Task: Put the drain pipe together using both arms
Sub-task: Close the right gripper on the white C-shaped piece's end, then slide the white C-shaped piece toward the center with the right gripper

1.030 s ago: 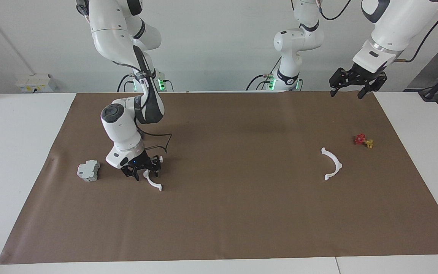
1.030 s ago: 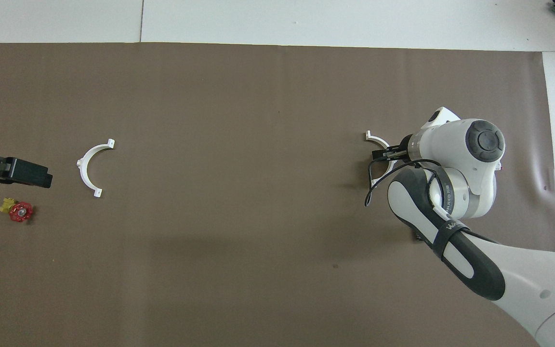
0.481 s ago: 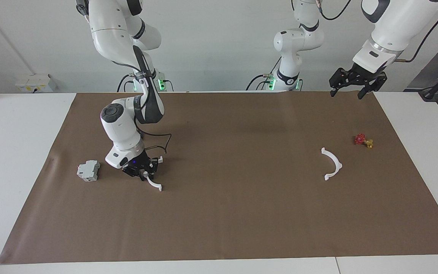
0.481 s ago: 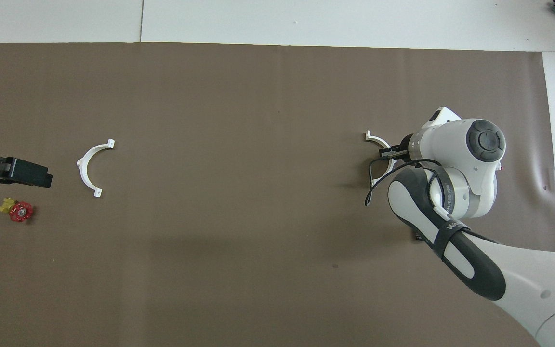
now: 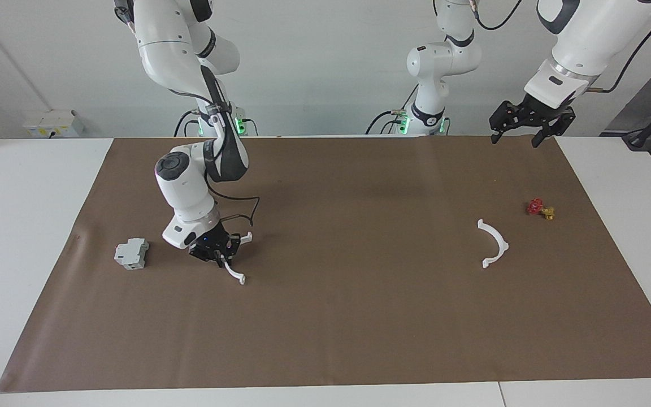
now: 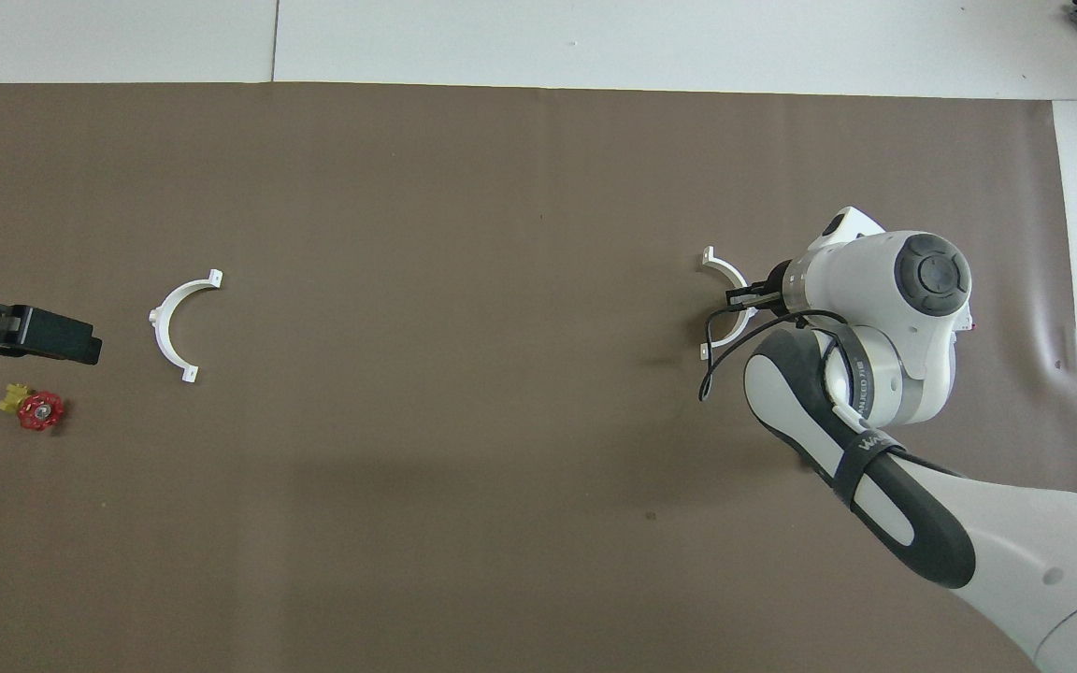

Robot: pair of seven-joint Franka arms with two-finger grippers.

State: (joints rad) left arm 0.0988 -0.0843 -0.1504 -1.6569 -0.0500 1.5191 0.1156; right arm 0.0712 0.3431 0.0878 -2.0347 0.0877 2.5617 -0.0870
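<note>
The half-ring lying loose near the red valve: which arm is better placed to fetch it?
Probably the left: its open pincer waits at that end, near that half-ring. The right pincer already grips the other half-ring.

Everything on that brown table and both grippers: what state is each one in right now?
Right gripper: shut on one half-ring.
Held half-ring: tilted, gripped mid-arc beside the grey block.
Other half-ring: lying flat, untouched.
Left gripper: open, empty, waiting raised over the mat's edge.
Grey block: resting, untouched.
Red-and-gold valve piece: resting, untouched.

There are two thin white plastic half-ring pieces [image 5: 495, 243] [image 5: 235, 265], one light-grey boxy block [image 5: 131, 253] and one small red-and-gold valve-like piece [image 5: 540, 209].
</note>
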